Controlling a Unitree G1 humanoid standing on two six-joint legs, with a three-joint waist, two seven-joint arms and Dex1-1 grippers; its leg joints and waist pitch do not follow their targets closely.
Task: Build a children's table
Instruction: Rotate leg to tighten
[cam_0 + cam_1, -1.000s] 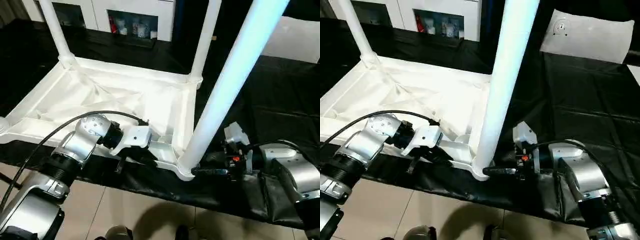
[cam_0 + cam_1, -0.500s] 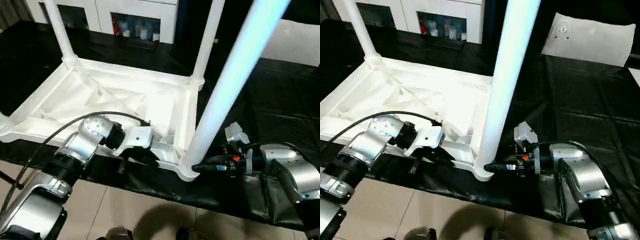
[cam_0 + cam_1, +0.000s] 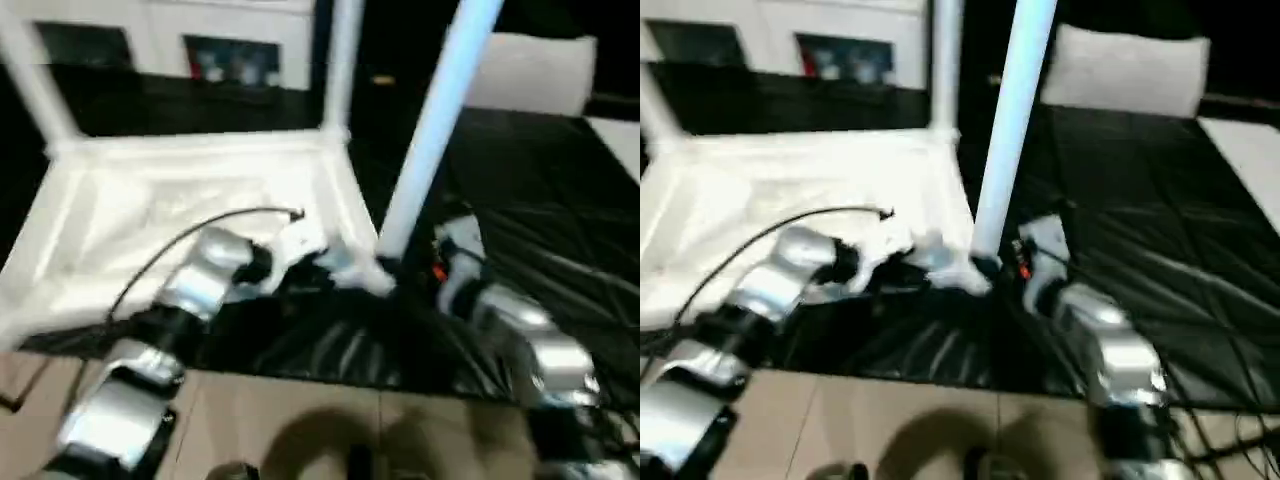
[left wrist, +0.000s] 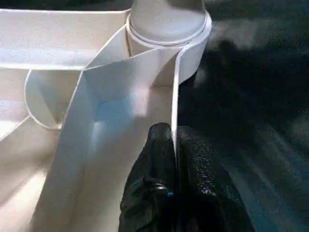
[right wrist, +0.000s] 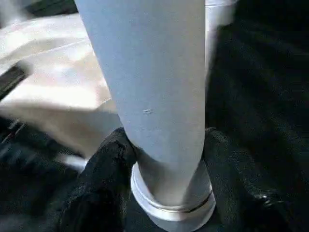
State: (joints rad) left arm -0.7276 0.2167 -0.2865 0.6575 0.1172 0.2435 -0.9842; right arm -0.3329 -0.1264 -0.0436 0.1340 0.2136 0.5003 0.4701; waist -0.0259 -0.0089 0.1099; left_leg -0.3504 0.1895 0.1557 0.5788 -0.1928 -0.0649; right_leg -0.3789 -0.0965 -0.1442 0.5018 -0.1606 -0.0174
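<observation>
Table top: we see the children's table lying upside down on a black sheet, ribbed underside up, its near corner at the sheet's front edge.
Legs: 3 legs stand upright in corner sockets; the near leg rises from the corner between our 2 arms, with 2 more at the far corners.
Left claw: our left claw pinches the thin upright rim wall of the table top, 1 finger on each side, just beside the socket that carries the near leg.
Right claw: our right claw grips the near leg at its base, 1 black finger pressed on either side, just above the socket ring.
Surroundings: a white cabinet with glass doors stands behind the sheet; tan floor lies in front.
</observation>
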